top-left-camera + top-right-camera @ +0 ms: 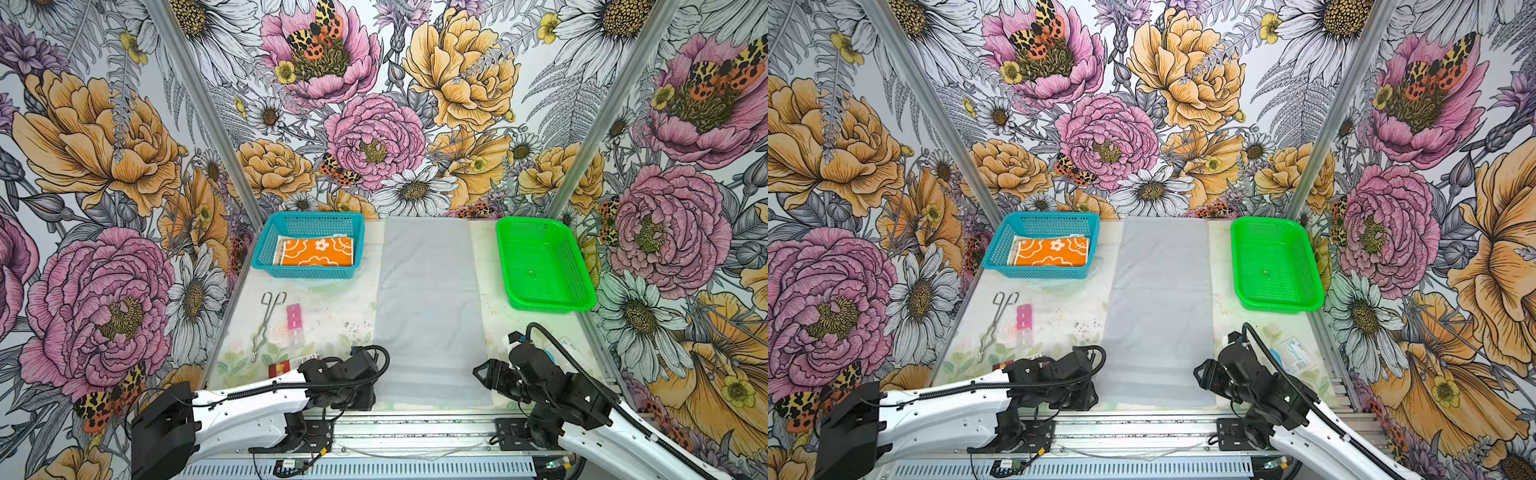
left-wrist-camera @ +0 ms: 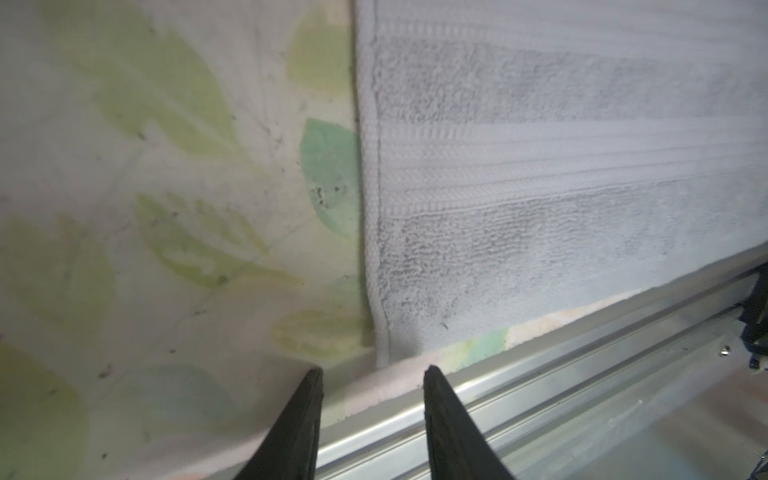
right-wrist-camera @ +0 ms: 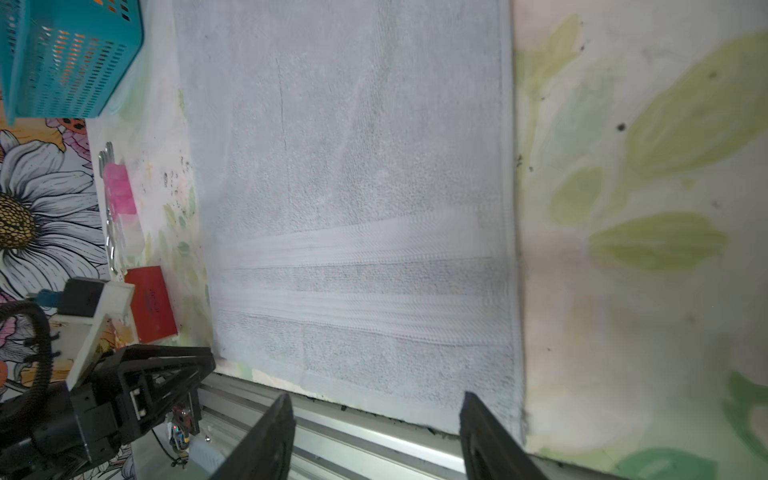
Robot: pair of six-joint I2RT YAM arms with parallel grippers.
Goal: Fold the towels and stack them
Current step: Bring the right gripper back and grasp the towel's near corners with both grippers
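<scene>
Left wrist view: left gripper [image 2: 372, 369], parted and empty, at a corner of the grey towel [image 2: 561, 216]. Right gripper [image 3: 377, 394], wider, empty, at another.

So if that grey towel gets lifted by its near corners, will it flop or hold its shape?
Probably floppy: the grey towel lies limp and flat, so it should sag between held corners. Its looped terry pile likely resists slipping in a gripper. Being long, its far end may drag.

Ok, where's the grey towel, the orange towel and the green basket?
grey towel [image 1: 428, 307]: in a top view, middle.
orange towel [image 1: 322, 244]: in a top view, flower.
green basket [image 1: 552, 308]: in a top view, rim.
</scene>
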